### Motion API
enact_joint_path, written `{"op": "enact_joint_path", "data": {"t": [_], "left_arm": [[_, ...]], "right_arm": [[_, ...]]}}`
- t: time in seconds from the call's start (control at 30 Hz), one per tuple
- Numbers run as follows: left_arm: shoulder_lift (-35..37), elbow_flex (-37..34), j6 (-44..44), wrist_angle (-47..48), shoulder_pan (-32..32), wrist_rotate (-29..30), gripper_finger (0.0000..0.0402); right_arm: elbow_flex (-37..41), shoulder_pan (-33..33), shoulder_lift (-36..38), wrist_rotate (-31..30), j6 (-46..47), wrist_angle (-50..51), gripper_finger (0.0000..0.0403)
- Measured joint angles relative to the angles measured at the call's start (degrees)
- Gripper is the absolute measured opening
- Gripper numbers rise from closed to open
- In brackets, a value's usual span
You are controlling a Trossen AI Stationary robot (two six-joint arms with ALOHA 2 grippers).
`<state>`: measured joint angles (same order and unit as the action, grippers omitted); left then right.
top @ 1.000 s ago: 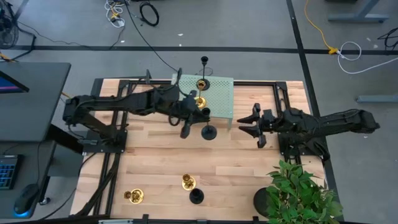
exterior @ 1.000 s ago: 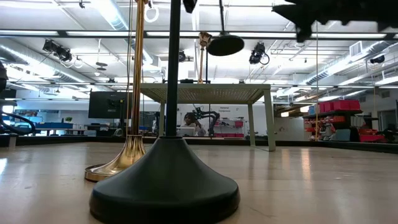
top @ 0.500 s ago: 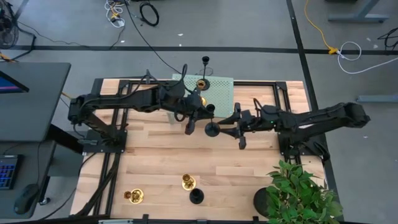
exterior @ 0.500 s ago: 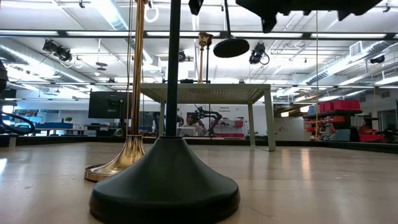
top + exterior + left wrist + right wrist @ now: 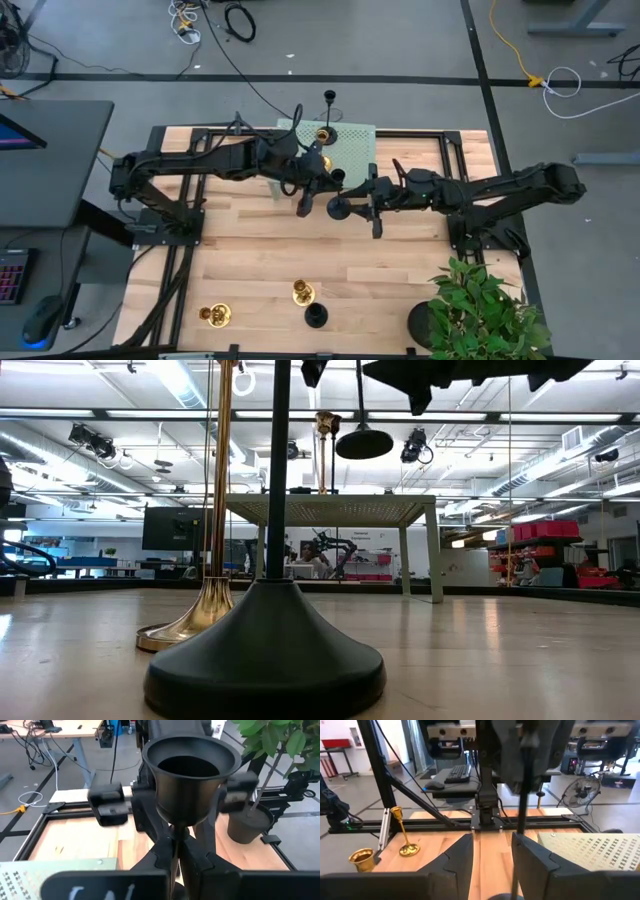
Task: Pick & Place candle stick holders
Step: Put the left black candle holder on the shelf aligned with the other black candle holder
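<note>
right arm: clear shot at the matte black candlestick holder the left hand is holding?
Probably yes. The right hand is open and level with the matte black candlestick holder, which the left hand grips by its stem in mid-air; nothing sits between them.

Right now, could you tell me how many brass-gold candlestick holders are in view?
3. One brass-gold holder stands on the green perforated stand at the table's far edge; two sit near the front edge, left of centre. None appear fully hidden.

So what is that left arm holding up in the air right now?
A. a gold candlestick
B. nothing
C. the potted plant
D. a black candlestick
D: the left gripper is shut on the thin stem of a black candlestick holder, lifted above the table, while the right gripper, jaws open, has its fingertips just short of it.
</note>
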<state>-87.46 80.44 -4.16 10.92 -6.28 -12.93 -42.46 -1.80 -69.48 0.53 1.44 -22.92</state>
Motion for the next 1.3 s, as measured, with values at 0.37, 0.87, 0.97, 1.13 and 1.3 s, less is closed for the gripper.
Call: {"op": "enact_joint_path", "data": {"t": [0.37, 0.87, 0.97, 1.13, 1.3], "left_arm": [[0.04, -0.02, -0.20, 0.45, 0.02, -0.07, 0.0016], [0.04, -0.04, -0.13, 0.12, 0.02, -0.87, 0.0015], [0.04, -0.04, -0.13, 0.15, 0.02, -0.87, 0.0015], [0.07, -0.04, -0.17, 0.19, 0.02, -0.81, 0.0024], [0.09, -0.04, -0.13, 0.21, 0.02, -0.81, 0.0023]], "right_arm": [[0.00, 0.40, 0.61, -1.71, -0.42, -0.73, 0.0137], [0.00, 1.31, -7.00, -1.11, -1.96, -11.27, 0.0125], [0.00, 1.31, -7.12, -1.55, -2.15, -11.32, 0.0087], [0.00, 1.31, -6.90, -1.72, -3.21, -11.28, 0.0013], [0.00, 1.38, -6.90, -1.73, -2.44, -11.26, 0.0008]]}}
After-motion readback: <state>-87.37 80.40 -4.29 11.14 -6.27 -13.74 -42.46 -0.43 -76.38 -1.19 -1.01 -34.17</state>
